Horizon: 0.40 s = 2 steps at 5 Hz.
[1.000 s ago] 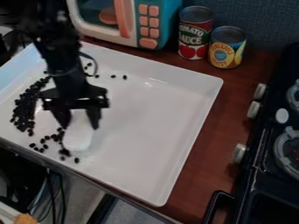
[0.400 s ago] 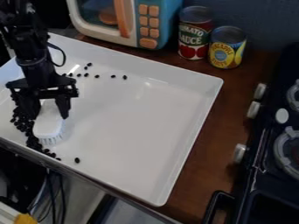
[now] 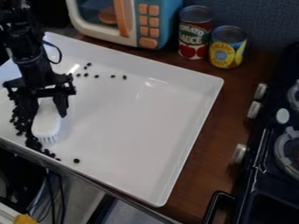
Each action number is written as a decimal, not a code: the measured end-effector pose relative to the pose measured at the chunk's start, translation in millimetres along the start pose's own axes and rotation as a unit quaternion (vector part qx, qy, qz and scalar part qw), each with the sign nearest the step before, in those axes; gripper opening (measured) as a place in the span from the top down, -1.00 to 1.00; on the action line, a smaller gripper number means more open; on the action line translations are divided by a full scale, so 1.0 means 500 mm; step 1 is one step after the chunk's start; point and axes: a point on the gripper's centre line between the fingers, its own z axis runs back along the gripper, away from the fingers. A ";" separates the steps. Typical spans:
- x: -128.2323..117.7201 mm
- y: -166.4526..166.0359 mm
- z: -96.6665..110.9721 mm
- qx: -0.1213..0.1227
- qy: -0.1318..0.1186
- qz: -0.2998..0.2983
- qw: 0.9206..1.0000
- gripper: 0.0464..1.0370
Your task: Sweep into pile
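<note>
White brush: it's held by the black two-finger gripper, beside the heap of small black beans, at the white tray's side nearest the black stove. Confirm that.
Wrong side: the camera view shows the brush, held by the gripper beside the heap, at the side of the tray away from the stove.

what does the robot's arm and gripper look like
The robot arm is black, built of slim, blocky segments, with a thin dark cable looping out at its side. The gripper is black too, with a wide crosspiece above two fingers.
</note>
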 end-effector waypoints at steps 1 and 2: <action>-0.028 -0.059 0.011 -0.036 0.036 0.004 0.999 -0.34; -0.043 -0.138 0.019 -0.055 0.052 -0.002 0.997 -0.34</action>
